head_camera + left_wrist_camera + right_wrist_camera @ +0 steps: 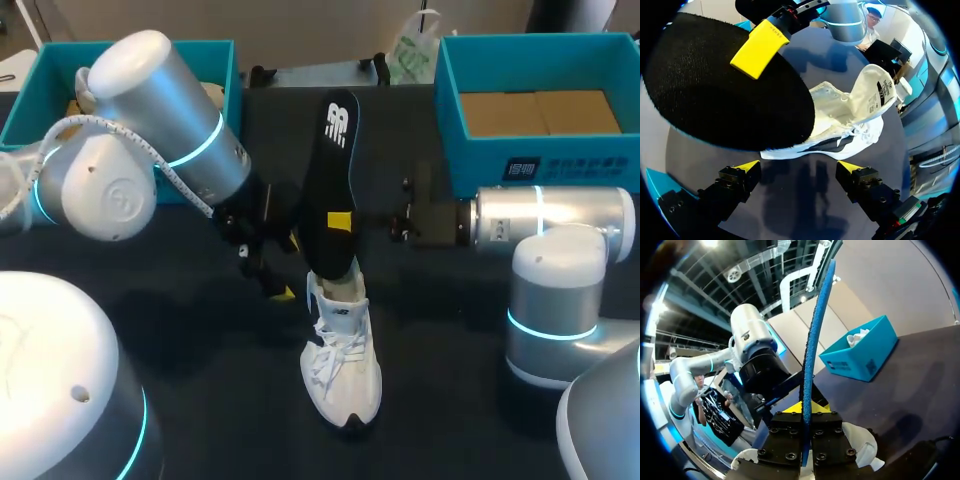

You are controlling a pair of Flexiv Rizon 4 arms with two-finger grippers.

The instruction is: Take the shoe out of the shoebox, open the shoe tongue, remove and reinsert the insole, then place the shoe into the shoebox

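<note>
The right gripper (342, 222) is clamping the black insole (333, 160) across its middle, one yellow finger on each face. It is holding the insole at a slant, with the lower end over the mouth of the white sneaker (342, 365) on the robot's side of the fingers. I judge this lets the insole slide along its own length. The left gripper (799, 169) is hanging with its fingers spread and nothing between them, the sneaker just ahead of them, probably to steady it. The insole's long axis is running at a slant, logo end up. The sneaker is resting on the table (450, 400), tongue standing open, toe pointing away from both grippers toward the robot's side.
</note>
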